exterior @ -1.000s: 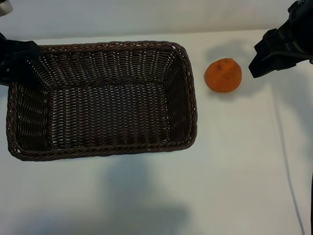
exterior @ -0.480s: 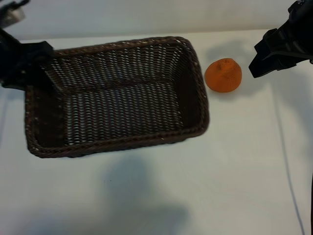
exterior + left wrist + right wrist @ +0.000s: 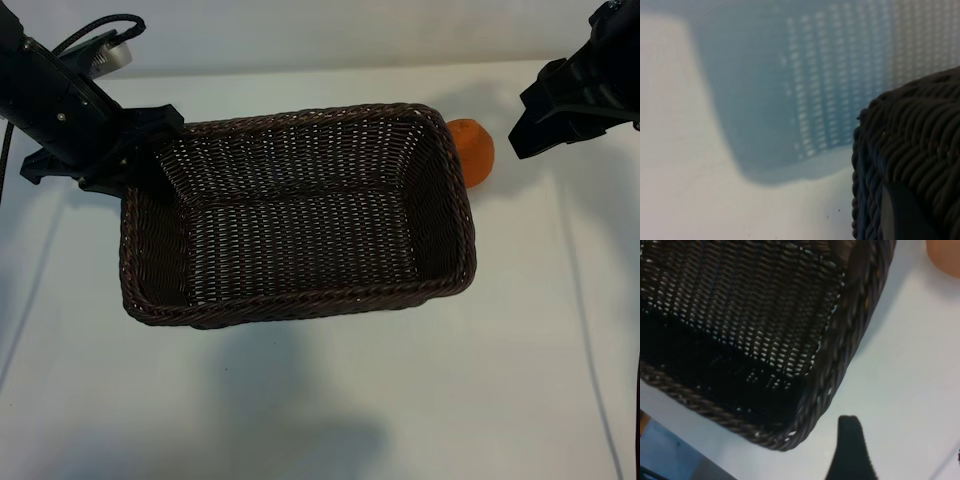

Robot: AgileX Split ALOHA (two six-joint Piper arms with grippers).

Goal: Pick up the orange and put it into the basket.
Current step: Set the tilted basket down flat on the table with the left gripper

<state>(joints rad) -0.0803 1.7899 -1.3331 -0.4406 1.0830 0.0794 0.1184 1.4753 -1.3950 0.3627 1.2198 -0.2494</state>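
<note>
The left gripper (image 3: 150, 160) clamps the basket (image 3: 300, 300) rim at its 10 o'clock corner. The orange (image 3: 474, 152) sits on the surface (image 3: 480, 380), partly hidden behind the basket's 2 o'clock corner. The right gripper (image 3: 545, 120) hovers open at the orange's 3 o'clock.

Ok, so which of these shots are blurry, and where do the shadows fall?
Exterior view: sharp; a soft shadow falls on the table toward the camera. Left wrist view: basket weave is in focus, while the bluish latticed shadow on the table behind it is blurred. Right wrist view: the orange is a blur at the corner.
</note>
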